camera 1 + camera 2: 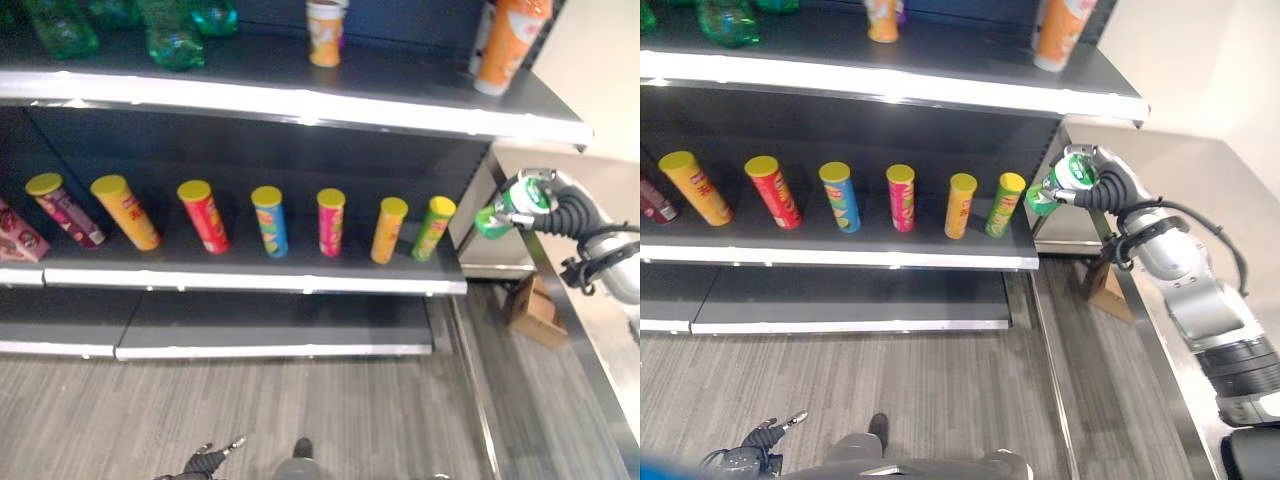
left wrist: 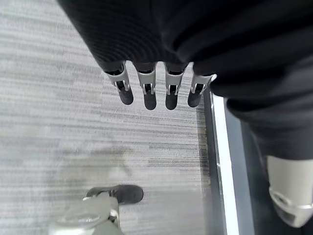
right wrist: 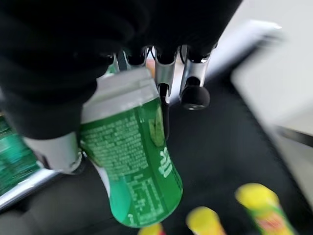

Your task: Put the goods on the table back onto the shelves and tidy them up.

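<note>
From the left eye view, the right hand (image 1: 535, 200) is up in the air just past the right end of the middle shelf (image 1: 250, 275). It holds a green bottle (image 1: 495, 220). The hand hides only a part of the bottle, and its green end sticks out toward the shelf. A row of tall tubes with yellow lids (image 1: 270, 220) stands on that shelf. The green tube (image 1: 433, 227) at the right end is the one nearest the bottle, but they do not touch. The top shelf (image 1: 300, 100) has an orange bottle (image 1: 508, 40) and some green bottles (image 1: 170, 35), all cut off at the top.

The right eye view shows the same thing, with the silver table (image 1: 1200, 180) behind the arm.

In the left wrist view, the left hand (image 2: 156, 88) hangs low over the grey floor (image 2: 73, 122). Its fingers are straight and hold nothing.

In the right wrist view, the fingers (image 3: 193, 93) curl round the bottle's white top part, and the green part pokes out past them.
</note>
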Controlling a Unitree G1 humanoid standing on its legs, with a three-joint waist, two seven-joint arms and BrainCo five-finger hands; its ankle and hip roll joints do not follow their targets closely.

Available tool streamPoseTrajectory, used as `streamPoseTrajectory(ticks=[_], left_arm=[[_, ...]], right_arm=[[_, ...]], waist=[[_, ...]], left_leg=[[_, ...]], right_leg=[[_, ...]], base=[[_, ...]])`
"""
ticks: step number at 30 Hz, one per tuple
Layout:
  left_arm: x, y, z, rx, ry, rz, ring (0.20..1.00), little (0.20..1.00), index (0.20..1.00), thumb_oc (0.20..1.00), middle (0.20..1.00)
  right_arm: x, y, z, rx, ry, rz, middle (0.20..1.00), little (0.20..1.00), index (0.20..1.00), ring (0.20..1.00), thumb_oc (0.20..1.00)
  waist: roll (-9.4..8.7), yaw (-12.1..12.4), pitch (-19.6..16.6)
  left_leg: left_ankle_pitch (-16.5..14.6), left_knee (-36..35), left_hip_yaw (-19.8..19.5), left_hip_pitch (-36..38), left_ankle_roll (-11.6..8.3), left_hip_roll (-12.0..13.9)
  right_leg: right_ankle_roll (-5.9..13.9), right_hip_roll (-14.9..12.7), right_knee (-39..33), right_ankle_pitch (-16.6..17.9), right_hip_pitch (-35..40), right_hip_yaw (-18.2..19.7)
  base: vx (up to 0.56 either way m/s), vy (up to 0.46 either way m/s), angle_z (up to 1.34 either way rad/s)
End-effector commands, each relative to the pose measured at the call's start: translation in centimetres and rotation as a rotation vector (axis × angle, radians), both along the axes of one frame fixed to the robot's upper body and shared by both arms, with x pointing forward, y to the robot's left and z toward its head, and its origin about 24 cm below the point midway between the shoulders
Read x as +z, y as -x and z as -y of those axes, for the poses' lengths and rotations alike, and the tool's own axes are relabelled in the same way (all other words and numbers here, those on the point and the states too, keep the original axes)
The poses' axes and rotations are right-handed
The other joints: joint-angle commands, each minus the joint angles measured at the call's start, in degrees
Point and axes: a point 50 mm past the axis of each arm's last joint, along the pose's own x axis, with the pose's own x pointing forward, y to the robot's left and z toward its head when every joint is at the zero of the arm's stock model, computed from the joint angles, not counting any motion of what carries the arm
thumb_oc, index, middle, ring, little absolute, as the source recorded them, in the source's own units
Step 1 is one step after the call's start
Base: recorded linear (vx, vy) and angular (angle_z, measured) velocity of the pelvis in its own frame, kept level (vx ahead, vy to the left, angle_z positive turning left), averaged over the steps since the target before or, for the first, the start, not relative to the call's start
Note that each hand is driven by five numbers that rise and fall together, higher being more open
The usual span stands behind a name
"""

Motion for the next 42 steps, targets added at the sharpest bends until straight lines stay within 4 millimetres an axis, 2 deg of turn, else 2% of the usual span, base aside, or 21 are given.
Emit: streamPoseTrajectory(ticks=[1,2,3,5,8,11,12,16,19,25,29,31,35,42], left_arm=[[0.0,0.0,0.0,-0.045,0.001,-0.002,1.0,1.0,1.0,1.0,1.0],[0.0,0.0,0.1,-0.042,0.003,-0.001,1.0,1.0,1.0,1.0,1.0],[0.2,-0.1,-0.4,-0.04,-0.009,0.001,1.0,1.0,1.0,1.0,1.0],[0.2,0.0,-0.5,-0.022,0.002,0.004,1.0,1.0,1.0,1.0,1.0],[-0.1,0.5,0.0,-0.015,0.02,-0.008,1.0,1.0,1.0,1.0,1.0],[-0.7,1.9,0.4,0.014,0.043,-0.044,1.0,1.0,1.0,1.0,1.0],[-0.7,2.0,0.5,0.016,0.044,-0.043,1.0,1.0,1.0,1.0,1.0],[-0.8,2.3,0.5,0.016,0.043,-0.059,1.0,1.0,1.0,1.0,1.0],[-0.9,2.5,0.6,0.014,0.043,-0.07,1.0,1.0,1.0,1.0,1.0],[-1.1,2.8,0.7,0.007,0.039,-0.087,1.0,1.0,1.0,1.0,1.0],[-1.2,2.6,1.3,0.006,0.05,-0.084,1.0,1.0,1.0,1.0,1.0],[-1.3,2.8,1.5,0.009,0.056,-0.089,1.0,1.0,1.0,1.0,1.0],[-1.5,2.9,1.8,0.007,0.06,-0.09,1.0,1.0,1.0,1.0,1.0],[-1.3,1.8,2.0,-0.029,0.055,-0.062,1.0,1.0,1.0,1.0,1.0]], right_arm=[[7.6,1.0,-1.2,0.117,-0.046,0.244,0.2,0.2,0.2,0.2,0.2],[7.6,0.9,-1.3,0.12,-0.044,0.244,0.2,0.2,0.2,0.2,0.2],[9.1,1.1,-2.1,0.167,-0.018,0.265,0.2,0.2,0.2,0.2,0.2],[10.7,1.1,-2.8,0.19,-0.006,0.293,0.2,0.2,0.2,0.2,0.2],[11.5,0.7,-3.5,0.21,-0.005,0.297,0.2,0.2,0.2,0.2,0.2],[12.4,-1.2,-4.3,0.202,0.002,0.257,0.2,0.2,0.2,0.2,0.2],[12.5,-1.2,-4.3,0.203,0.004,0.257,0.2,0.2,0.2,0.2,0.2],[11.7,-4.2,-3.7,0.099,0.016,0.169,0.2,0.2,0.2,0.2,0.2],[11.0,-6.1,-2.3,-0.006,0.009,0.119,0.2,0.2,0.2,0.2,0.2],[9.9,-8.2,0.9,-0.213,-0.018,0.06,0.2,0.2,0.2,0.2,0.2],[9.7,-8.9,2.9,-0.344,-0.022,0.036,0.2,0.2,0.2,0.2,0.2],[9.7,-9.0,3.2,-0.366,-0.018,0.029,0.2,0.2,0.2,0.2,0.2],[9.2,-9.5,3.5,-0.407,-0.016,0.011,0.2,0.2,0.2,0.2,0.2],[9.1,-9.8,2.9,-0.399,-0.01,0.006,0.2,0.2,0.2,0.2,0.2]], waist=[[-0.17,-0.26,-2.3],[-0.01,-0.43,-2.26],[-0.68,-0.78,-1.59],[-1.73,-0.22,-1.48],[-1.65,-0.22,-2.41],[-1.23,1.18,-4.25],[-1.14,1.04,-4.24],[-0.94,3.19,-4.79],[-0.59,4.33,-4.84],[0.42,6.05,-4.38],[1.2,6.81,-3.87],[1.26,6.66,-4.14],[1.39,6.78,-4.45],[0.87,6.9,-4.45]], left_leg=[[-6.02,1.67,-0.92,-1.92,-2.88,-1.59],[-6.09,1.69,-0.92,-1.87,-2.91,-1.51],[-6.26,3.09,-2.55,-2.71,-3.26,-2.03],[-6.45,4.14,-3.51,-3.25,-3.68,-2.78],[-6.35,3.44,-4.51,-3.06,-4.02,-2.63],[-5.58,2.24,-6.8,-2.95,-5.12,-1.75],[-5.58,2.22,-6.86,-2.93,-5.13,-1.75],[-5.0,1.58,-9.08,-2.92,-5.97,-1.31],[-4.5,1.33,-10.78,-3.25,-6.54,-1.14],[-3.13,0.7,-13.78,-4.29,-8.06,-0.7],[-1.88,0.1,-13.29,-5.03,-9.01,0.01],[-1.72,0.01,-13.26,-5.3,-8.98,-0.07],[-2.01,0.06,-12.74,-5.02,-8.82,-0.09],[-2.48,0.15,-12.62,-4.62,-8.54,-0.39]], right_leg=[[-2.0,6.88,-6.92,-3.53,-1.9,2.5],[-2.02,6.97,-7.1,-3.46,-1.76,2.47],[-1.4,8.04,-10.84,-2.67,-2.13,4.98],[-1.66,8.83,-11.68,-2.26,-1.76,7.24],[-1.89,8.99,-13.93,-1.56,-0.02,6.69],[-2.41,9.95,-16.05,-1.98,2.28,4.72],[-2.41,9.96,-16.07,-1.99,2.33,4.65],[-3.11,10.57,-16.04,-3.26,3.72,2.27],[-3.67,10.92,-15.66,-4.34,4.46,0.3],[-4.77,11.46,-14.86,-5.94,5.53,-4.42],[-5.32,11.59,-14.77,-6.98,6.94,-8.65],[-5.29,11.55,-14.84,-6.97,7.09,-9.34],[-5.51,11.72,-14.57,-7.5,7.46,-9.82],[-5.7,11.76,-14.35,-8.04,7.54,-9.97]], base=[[0.02,-0.032,0.25],[0.0,-0.092,0.66],[0.01,-0.08,0.75],[0.03,-0.108,0.39],[0.07,-0.1,0.31],[0.11,-0.172,0.44],[0.09,-0.133,0.49],[0.07,-0.132,0.28],[0.07,-0.132,0.58],[0.06,-0.121,0.54],[0.06,-0.094,0.37],[0.05,-0.04,0.41],[0.08,-0.032,0.37],[0.03,-0.012,0.02]])
